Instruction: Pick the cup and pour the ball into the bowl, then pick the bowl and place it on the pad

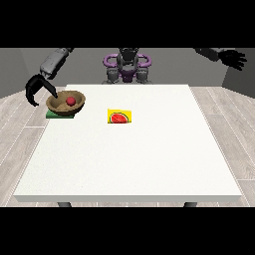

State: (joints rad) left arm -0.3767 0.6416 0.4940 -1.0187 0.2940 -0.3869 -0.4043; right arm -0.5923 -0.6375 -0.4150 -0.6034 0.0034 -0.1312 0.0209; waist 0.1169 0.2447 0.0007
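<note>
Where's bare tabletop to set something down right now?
Bare: the whole near half of the table, and everything right of the watermelon card. Crowded: the far left corner, with the wooden bowl on the green pad and the hand beside it.

Wood-look bowl (65, 103), glossy red ball (70, 101), matt white table (129, 159).

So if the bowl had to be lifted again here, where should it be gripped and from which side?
Probably by the rim at the view's left. The bowl sits upright on the green pad with the red ball inside, so a rim pinch keeps it level. The hand at the view's left is already beside that edge; the hand at the view's right is far off.
</note>
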